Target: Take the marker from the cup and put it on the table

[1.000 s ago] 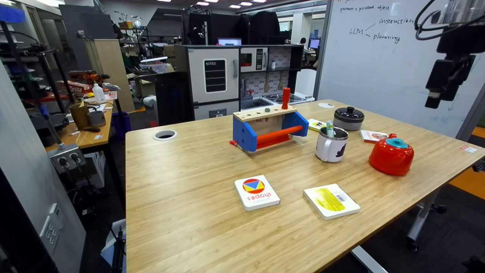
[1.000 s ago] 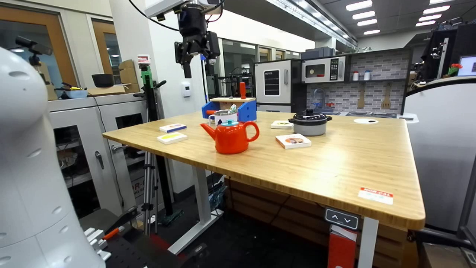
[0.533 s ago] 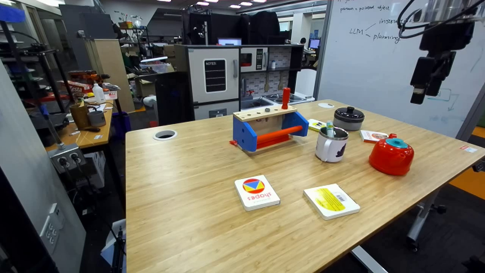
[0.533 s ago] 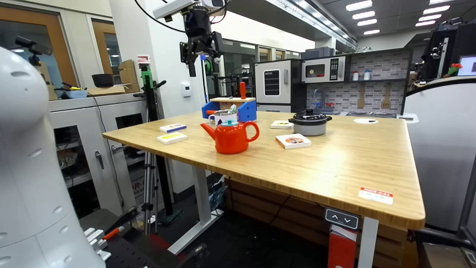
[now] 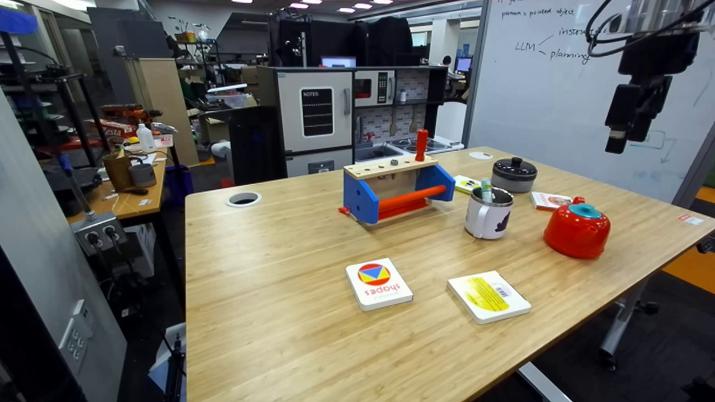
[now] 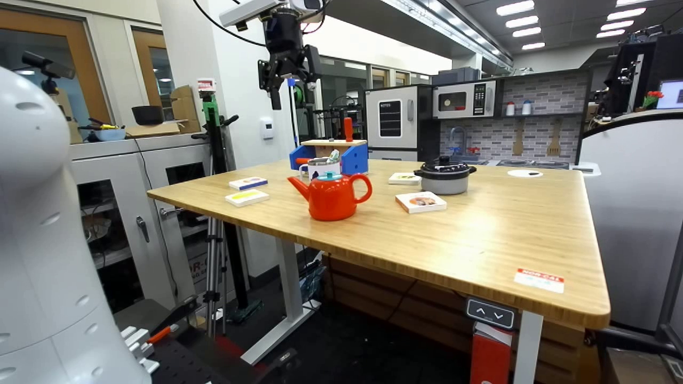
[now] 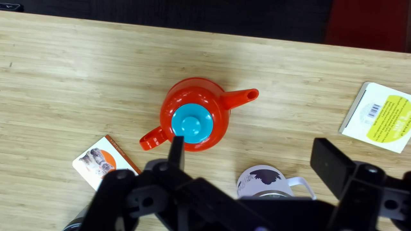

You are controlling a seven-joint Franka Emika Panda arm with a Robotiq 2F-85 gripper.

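Observation:
The white cup (image 5: 480, 220) with a dark print and metal rim stands upright on the wooden table (image 5: 279, 340). A teal-green marker (image 5: 486, 191) leans in it, its upper end above the rim. Both exterior views show this cup (image 6: 323, 169) and marker (image 6: 334, 156). My gripper (image 6: 293, 92) hangs high above the table, well clear of everything on it. Seen from the wrist, the gripper (image 7: 249, 144) is open, its fingers wide apart with nothing held between them. The cup (image 7: 265, 179) shows partly beneath the palm there; the palm hides the marker.
A red teapot (image 5: 578, 230) with a teal lid stands beside the cup. Behind are a blue-and-red toy bench (image 5: 363, 198) with an upright red peg and a grey pot (image 5: 514, 181) with a black lid. Several small books, like the shapes book (image 5: 380, 283), lie around.
Over the earlier half second the open gripper shifted sideways through the air, leftward in one view and rightward in another. Since then it has stayed still. Cup and marker have not moved.

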